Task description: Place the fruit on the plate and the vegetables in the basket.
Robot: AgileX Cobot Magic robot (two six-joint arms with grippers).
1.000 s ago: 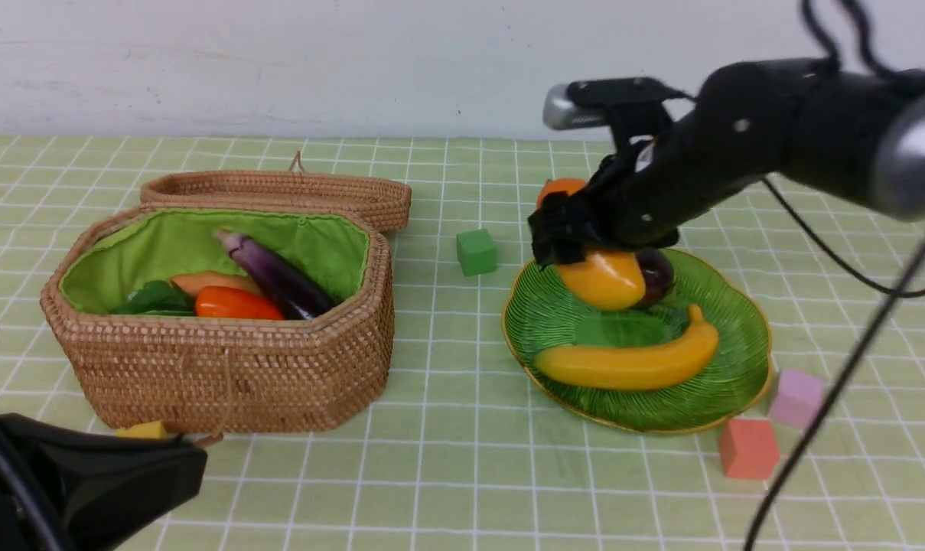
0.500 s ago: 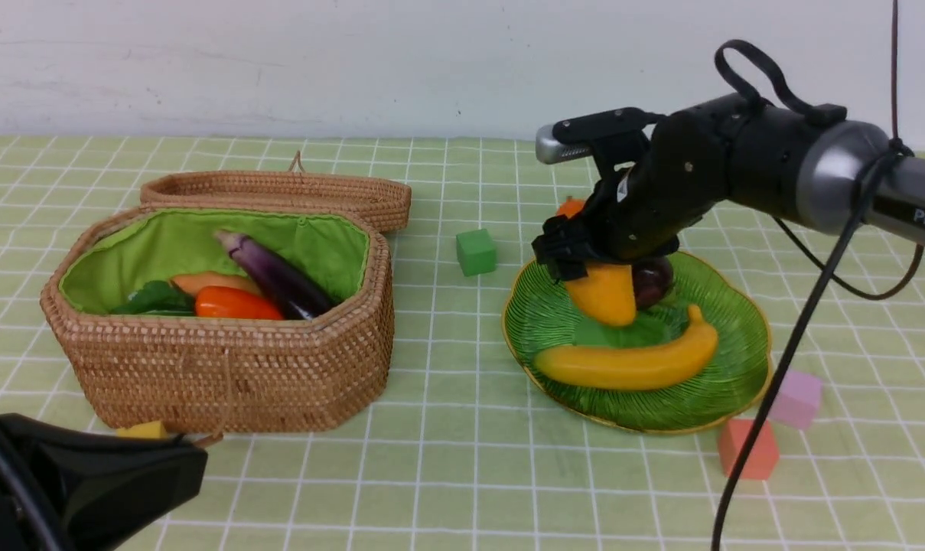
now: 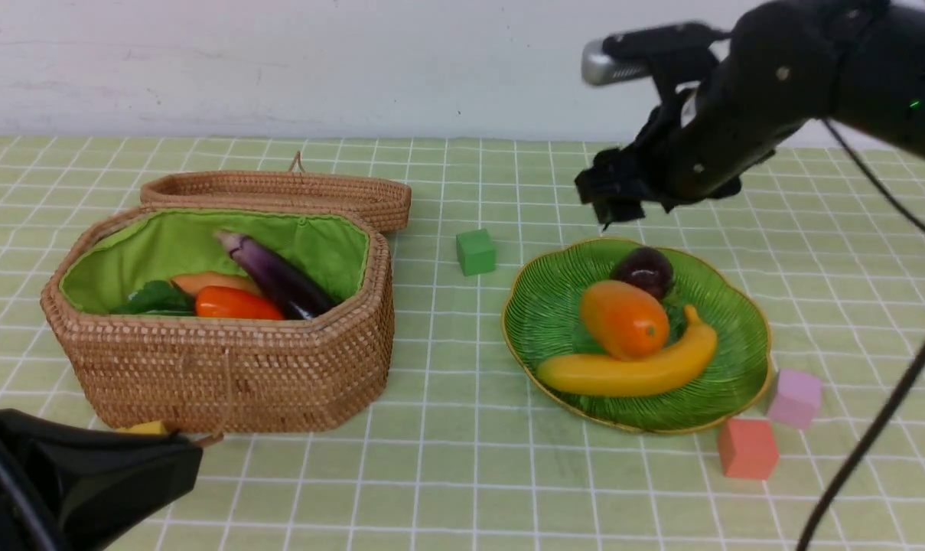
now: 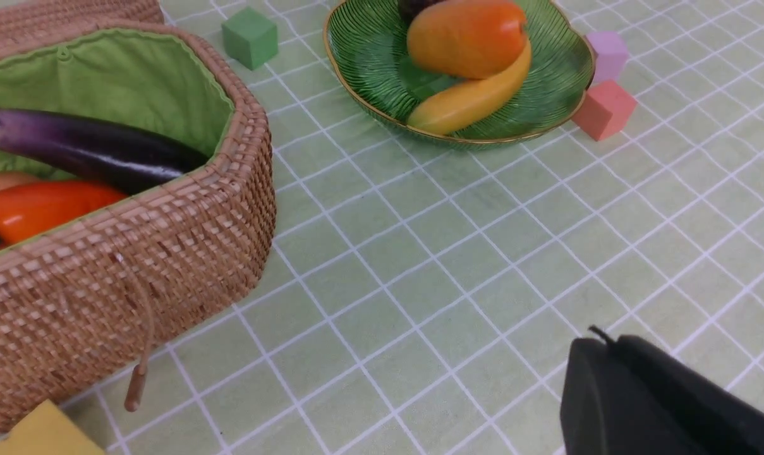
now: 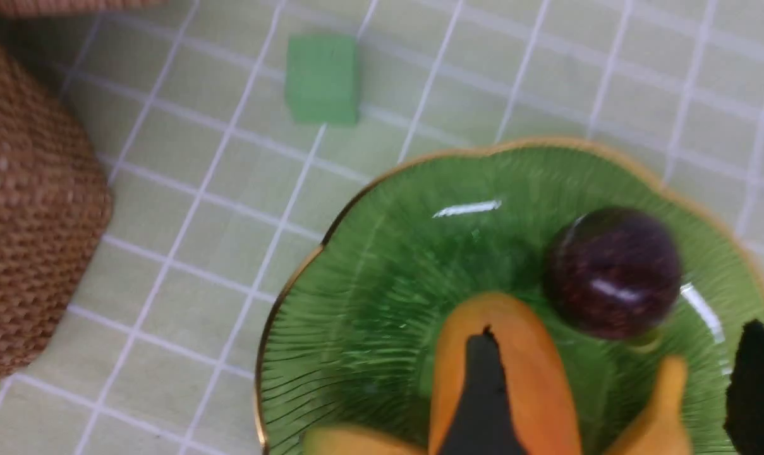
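Green checked tablecloth [image 3: 447,474] is covering the table, with a plain white wall behind.

Wide ribbed green glass plate [image 3: 542,306] with its gold scalloped rim is carrying all three fruit: long yellow banana [image 3: 630,367], oval orange-yellow mango [image 3: 623,317] resting against it, and the small glossy dark purple fruit [image 3: 644,272] toward the far rim. Octagonal tan wicker basket [image 3: 225,367] with green lining is holding the long glossy purple eggplant [image 3: 275,275], red-orange pepper [image 3: 232,304] and tan potato [image 3: 206,282]; the gourd cannot be made out. Woven lid [image 3: 278,191] is lying behind the basket.

Right gripper [image 3: 611,200] is being held above the plate's far edge, fingers spread, nothing gripped. Left gripper [image 4: 647,404] is being kept raised near the front edge, jaws pressed together, empty.

Sorting is looking complete. Handling judgement: the toy pieces are probably light, hard and slick, so the round purple fruit is likely to roll. Across the mid-body is being judged the best hold on the mango, and the banana's thick middle. The glass plate is being judged fragile; knocks on its rim should be avoided.
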